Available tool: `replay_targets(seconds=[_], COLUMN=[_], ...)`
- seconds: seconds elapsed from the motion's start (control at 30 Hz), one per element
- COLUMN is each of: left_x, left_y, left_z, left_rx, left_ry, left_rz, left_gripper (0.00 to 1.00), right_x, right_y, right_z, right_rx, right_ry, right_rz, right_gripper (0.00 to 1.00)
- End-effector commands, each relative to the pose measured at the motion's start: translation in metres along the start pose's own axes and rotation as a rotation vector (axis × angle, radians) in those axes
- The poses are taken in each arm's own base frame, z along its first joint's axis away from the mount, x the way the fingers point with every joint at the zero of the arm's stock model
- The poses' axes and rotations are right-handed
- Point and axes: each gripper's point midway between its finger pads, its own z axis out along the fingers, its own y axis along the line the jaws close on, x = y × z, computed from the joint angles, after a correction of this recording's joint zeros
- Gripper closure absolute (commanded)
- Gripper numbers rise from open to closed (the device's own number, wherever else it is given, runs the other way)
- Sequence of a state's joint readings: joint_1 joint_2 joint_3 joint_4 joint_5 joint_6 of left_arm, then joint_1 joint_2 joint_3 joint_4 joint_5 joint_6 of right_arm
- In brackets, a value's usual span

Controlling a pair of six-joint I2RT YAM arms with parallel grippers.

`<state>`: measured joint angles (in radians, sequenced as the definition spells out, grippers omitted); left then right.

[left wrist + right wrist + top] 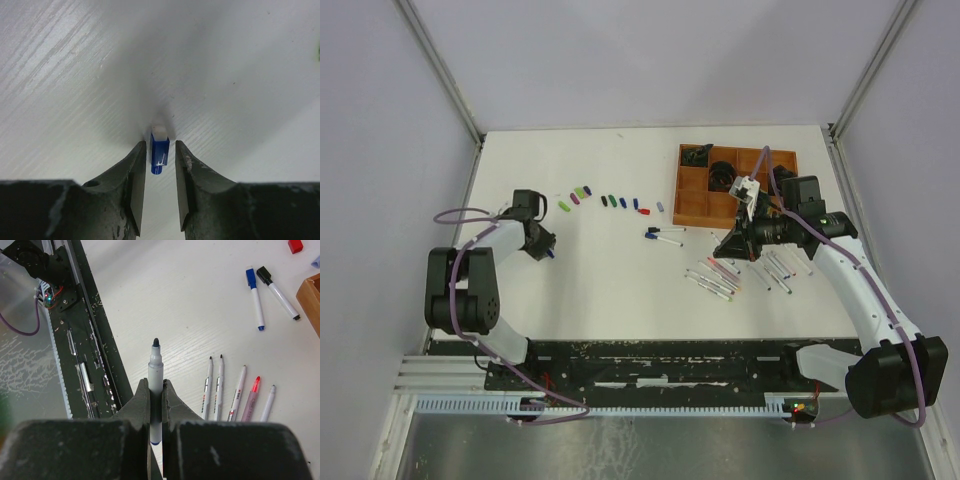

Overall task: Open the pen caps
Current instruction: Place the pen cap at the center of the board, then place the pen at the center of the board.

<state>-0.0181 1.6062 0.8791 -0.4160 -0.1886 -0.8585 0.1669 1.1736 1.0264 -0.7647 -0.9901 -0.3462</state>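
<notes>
blue cap loose between the left jaws, bare pen clamped in the right

the left gripper is low over the left part of the table. in its wrist view the jaws stand a little apart, and a blue cap with a white end sits between the fingertips. there is a thin gap on each side of the cap, so neither finger presses on it. it appears to lie on the table surface, in the shadow of the gripper.

the right gripper is closed tightly on a pen with a white-grey barrel. this pen has no cap: its dark tip points away from the wrist camera, and its blue rear end shows below the fingers. in the top view this gripper hangs over the right part of the table, just in front of the brown tray.

a row of caps lies across the far middle of the table, in green, purple, dark, blue and red, well apart from both grippers. two capped pens, one blue and one black, lie between this row and the right gripper. a group of uncapped pens lies side by side on the table under and near the right gripper.
</notes>
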Motion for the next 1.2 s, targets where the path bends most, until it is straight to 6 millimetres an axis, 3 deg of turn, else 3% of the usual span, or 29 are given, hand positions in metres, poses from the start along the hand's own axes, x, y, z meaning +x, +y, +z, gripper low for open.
replay_targets(seconds=[0.0,0.13,0.23,0.33,0.5,0.6,0.8,0.97,1.17], left_x=[-0.004,-0.005,-0.010,-0.017,-0.031,-0.033,-0.029,-0.029,-0.024], left_y=[-0.002,-0.002,-0.006,-0.012,-0.028,-0.044,-0.072,-0.071,-0.065], left_z=[0.001,-0.002,-0.010,-0.023,-0.057,-0.082,-0.135,-0.151,-0.152], left_rx=[0.006,0.015,0.040,0.085,0.200,0.338,0.648,0.710,0.720], left_ry=[0.012,0.006,-0.014,-0.040,-0.100,-0.124,-0.184,-0.230,-0.241], left_rz=[-0.028,-0.031,-0.022,-0.017,-0.014,0.001,0.061,0.072,0.077], left_gripper=[0.63,0.61,0.45,0.36,0.30,0.27,0.19,0.17,0.17], right_x=[-0.009,-0.009,-0.009,-0.007,0.004,0.017,0.050,0.072,0.097], right_y=[0.003,0.003,0.003,0.001,-0.001,0.003,0.004,0.004,0.005], right_z=[-0.002,-0.002,-0.002,-0.001,0.011,0.032,0.091,0.135,0.173], right_rx=[-0.011,-0.011,-0.012,-0.008,-0.004,-0.009,0.056,0.123,0.199], right_ry=[-0.028,-0.030,-0.029,-0.024,0.020,0.097,0.309,0.454,0.536], right_rz=[-0.033,-0.035,-0.035,-0.030,-0.042,-0.075,-0.214,-0.270,-0.212], right_gripper=[0.97,0.96,0.96,0.97,0.98,0.97,0.93,0.92,0.90])
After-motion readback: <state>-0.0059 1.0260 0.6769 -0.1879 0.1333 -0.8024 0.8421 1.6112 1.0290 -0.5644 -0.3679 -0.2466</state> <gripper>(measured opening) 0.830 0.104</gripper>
